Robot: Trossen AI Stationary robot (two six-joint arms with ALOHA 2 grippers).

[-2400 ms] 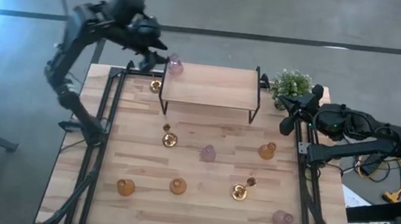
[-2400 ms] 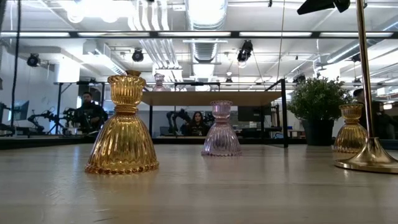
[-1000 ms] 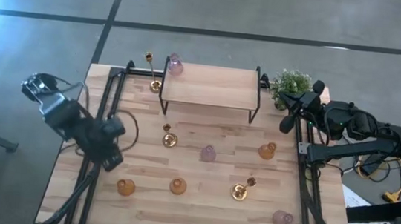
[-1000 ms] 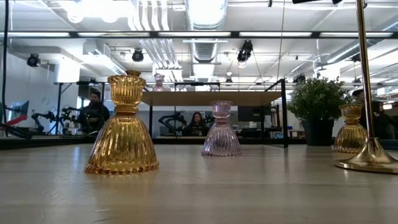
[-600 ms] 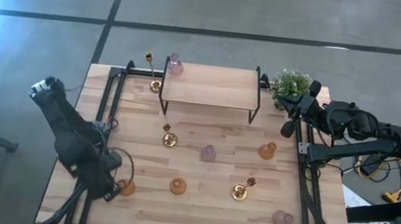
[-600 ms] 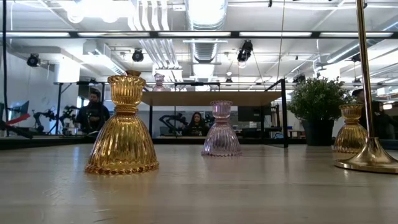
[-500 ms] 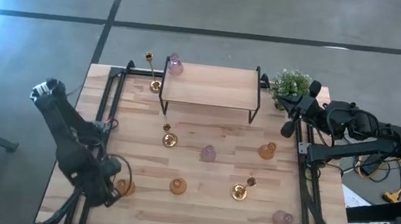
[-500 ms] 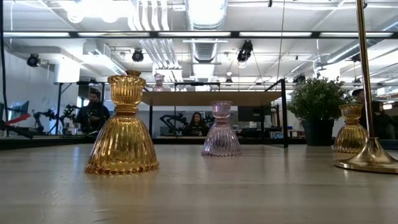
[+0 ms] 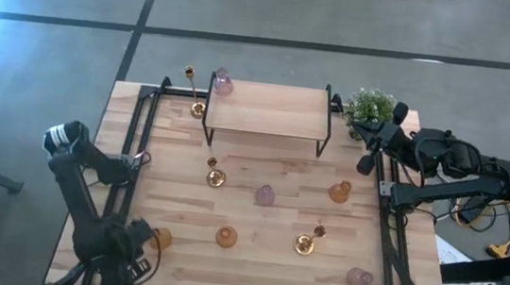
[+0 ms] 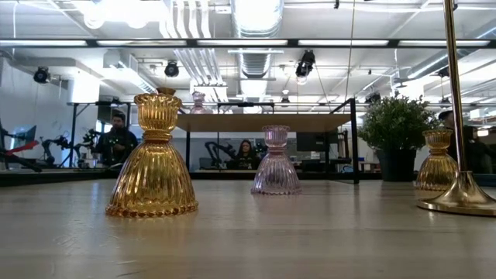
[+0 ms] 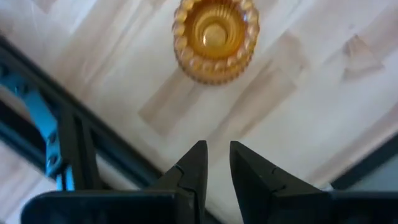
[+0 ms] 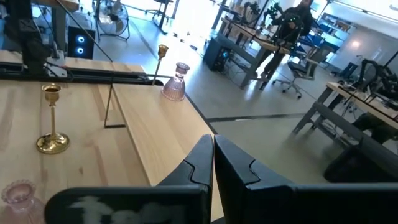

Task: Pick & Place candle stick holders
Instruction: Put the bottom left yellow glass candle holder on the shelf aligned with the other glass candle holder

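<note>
The amber holder (image 9: 160, 238) stands at the table's (image 9: 270, 177) 7 o'clock corner, and your left gripper (image 9: 135, 248) hangs just beside it at its 8 o'clock. The jaws are slightly parted and grasp nothing; in the wrist view the holder (image 11: 214, 37) sits ahead of the fingertips (image 11: 198, 163). A moment ago this arm was at the shelf (image 9: 268, 109), at 11 o'clock, and it has swung down since then. I think the pink holder (image 9: 223, 84) there is already placed and the amber one is next. Your right gripper (image 9: 364, 161) waits clenched at 2 o'clock, near the plant (image 9: 370, 105), as before.
</note>
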